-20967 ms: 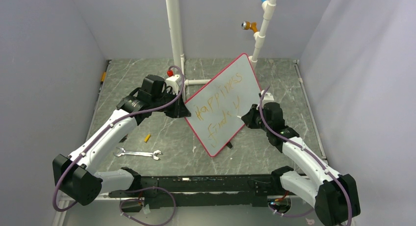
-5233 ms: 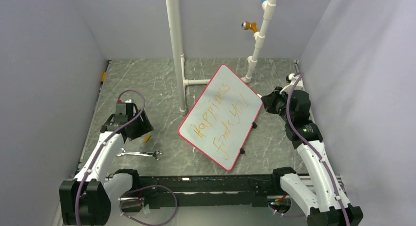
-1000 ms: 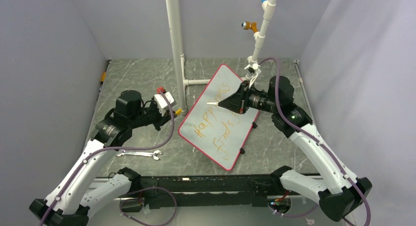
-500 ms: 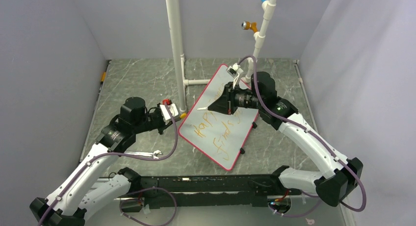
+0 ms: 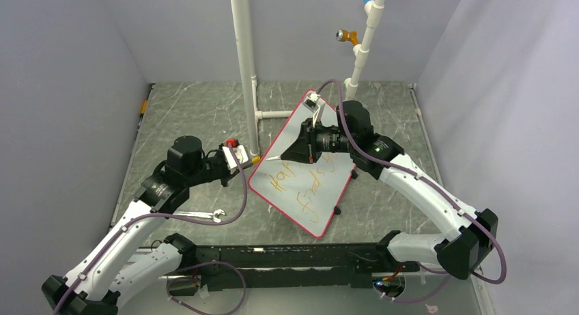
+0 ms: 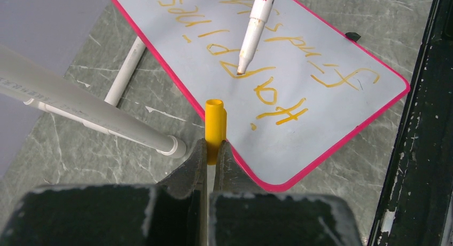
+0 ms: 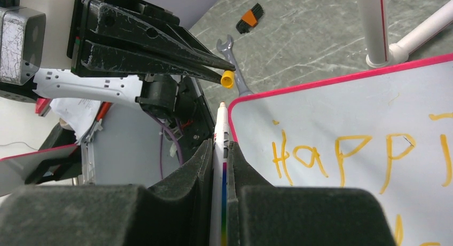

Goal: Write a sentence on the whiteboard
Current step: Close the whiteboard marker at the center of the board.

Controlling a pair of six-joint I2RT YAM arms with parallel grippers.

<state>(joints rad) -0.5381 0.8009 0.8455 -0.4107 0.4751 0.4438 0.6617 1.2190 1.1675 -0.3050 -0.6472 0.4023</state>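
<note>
Whiteboard (image 6: 336,112): on table, just right of pipe (image 5: 244,62) base
Sentence (image 6: 280,115): orange, on whiteboard
Left gripper (image 6: 213,148): clamping yellow cap (image 6: 215,120), beside pipe base
Right gripper (image 7: 220,148): clamping marker (image 7: 220,126), right of pipe

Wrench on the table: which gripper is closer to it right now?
Left. The left gripper, shut on the yellow cap, hovers just beyond the wrench, beside the whiteboard; the right gripper, holding the marker, is farther off over the whiteboard.
</note>
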